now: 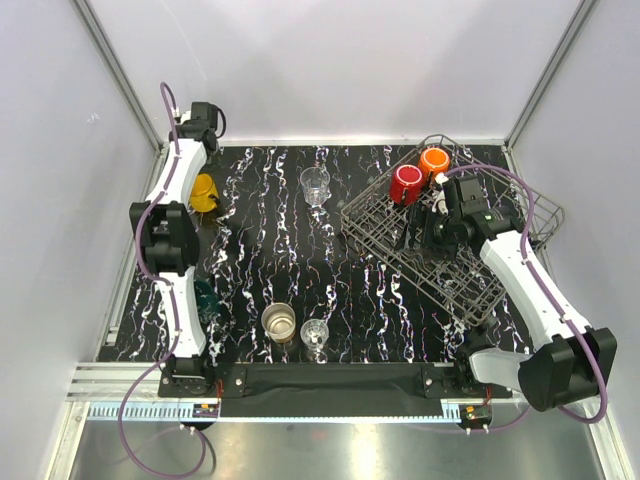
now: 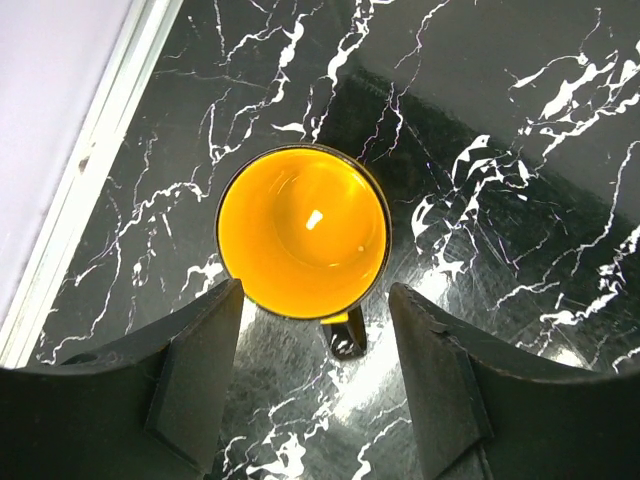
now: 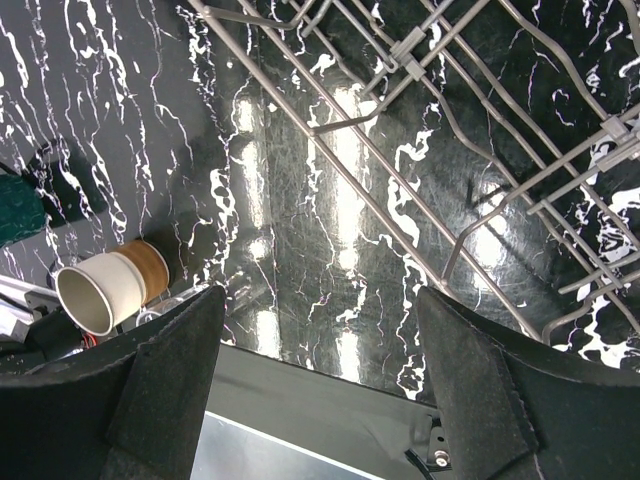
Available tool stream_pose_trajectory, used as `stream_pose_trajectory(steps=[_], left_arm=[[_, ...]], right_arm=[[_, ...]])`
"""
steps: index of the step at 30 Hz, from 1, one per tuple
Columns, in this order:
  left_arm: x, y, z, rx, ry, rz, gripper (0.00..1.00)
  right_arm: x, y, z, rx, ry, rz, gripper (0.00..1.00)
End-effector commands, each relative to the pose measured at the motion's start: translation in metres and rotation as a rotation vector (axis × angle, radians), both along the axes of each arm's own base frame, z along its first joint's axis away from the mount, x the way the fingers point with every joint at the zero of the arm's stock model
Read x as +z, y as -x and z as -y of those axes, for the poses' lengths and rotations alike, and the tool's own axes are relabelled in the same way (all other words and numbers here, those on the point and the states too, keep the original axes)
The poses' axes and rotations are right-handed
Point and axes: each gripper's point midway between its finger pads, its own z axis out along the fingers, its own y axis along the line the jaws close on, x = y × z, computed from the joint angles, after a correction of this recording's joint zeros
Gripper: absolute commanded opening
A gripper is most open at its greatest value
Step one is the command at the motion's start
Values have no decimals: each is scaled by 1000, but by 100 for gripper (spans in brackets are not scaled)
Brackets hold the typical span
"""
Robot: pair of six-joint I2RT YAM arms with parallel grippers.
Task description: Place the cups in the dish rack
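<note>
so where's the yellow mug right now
In the top view the yellow mug stands at the far left of the table, beside the left arm. The left wrist view shows it upright, just ahead of the open left gripper.

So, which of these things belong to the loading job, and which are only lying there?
Job: yellow mug, red mug, orange mug, teal cup, brown-and-cream cup, far glass, near glass, dish rack.
Other: purple cables, marbled table.

left end effector spread, slim gaps beside yellow mug | side wall close left | mid desk bare between far glass and brown-and-cream cup, near glass | dish rack far corner blocked: red mug, orange mug
</note>
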Motion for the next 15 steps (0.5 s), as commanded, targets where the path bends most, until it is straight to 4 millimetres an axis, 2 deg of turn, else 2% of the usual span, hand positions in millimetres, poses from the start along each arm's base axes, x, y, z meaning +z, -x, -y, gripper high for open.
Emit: stream_pose_trajectory(steps=[1, 8, 15], left_arm=[[-1, -14, 4, -26, 2, 39, 65], [-11, -12, 11, -28, 41, 28, 65], [-29, -7, 4, 0, 36, -17, 66]], right_arm=[[2, -1, 4, -35, 5, 18, 84], [-2, -6, -2, -25, -19, 0, 84], [-2, -8, -3, -25, -19, -1, 84]])
